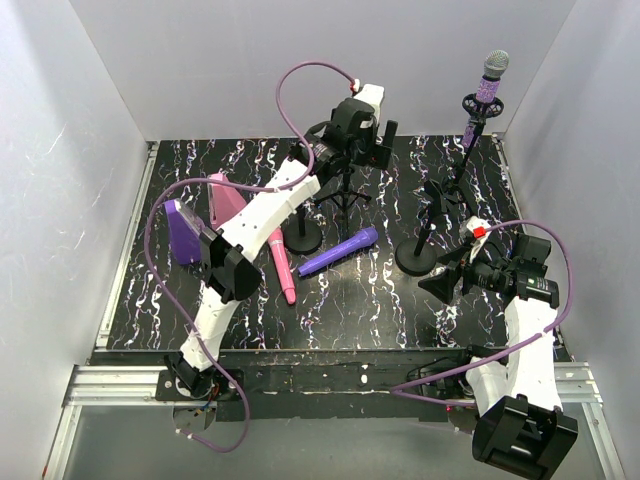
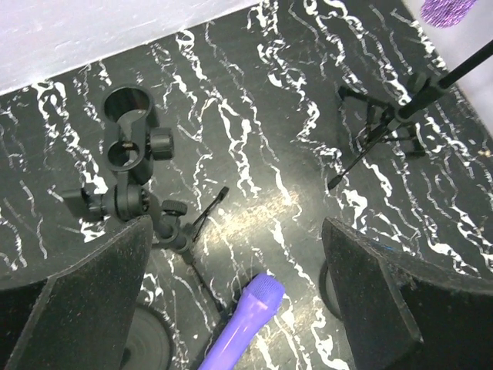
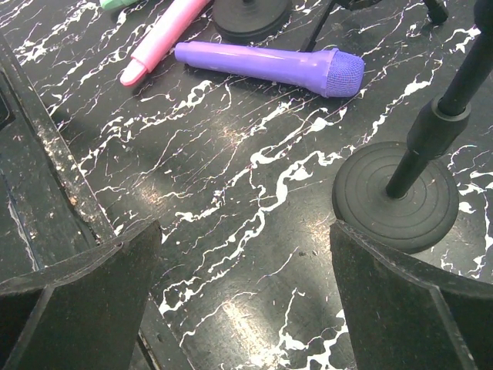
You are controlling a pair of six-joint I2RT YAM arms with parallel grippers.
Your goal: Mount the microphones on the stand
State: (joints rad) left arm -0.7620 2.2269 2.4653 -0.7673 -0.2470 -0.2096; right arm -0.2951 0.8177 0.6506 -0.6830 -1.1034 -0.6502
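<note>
In the top view, left of centre, the pink microphone (image 1: 282,265) is lying flat on the table (image 1: 380,300), partly under my left arm. Just right of it the plain purple microphone (image 1: 338,252) is also lying flat. Its long axis is running from lower left to upper right, with the head at the upper right end. My left gripper (image 2: 236,223) is hanging at the upper centre, over an empty clip (image 2: 127,127) of a stand. Its fingers (image 2: 85,308) are standing wide apart and holding nothing, and in its wrist view the purple head is showing at the bottom centre, well below them. Further right, the glittery purple microphone (image 1: 490,85) is already sitting upright in its stand (image 1: 455,180). At the lower right my right gripper (image 3: 245,227) is also standing wide open and empty, well above the table. In its wrist view the purple microphone is lying across the top, head to the right, near a round stand base (image 3: 395,193). I am judging the right arm nearer for the pick and the left nearer to the clip. Of the mint green microphone (image 3: 115,3) I am seeing only a sliver at the upper left there.
</note>
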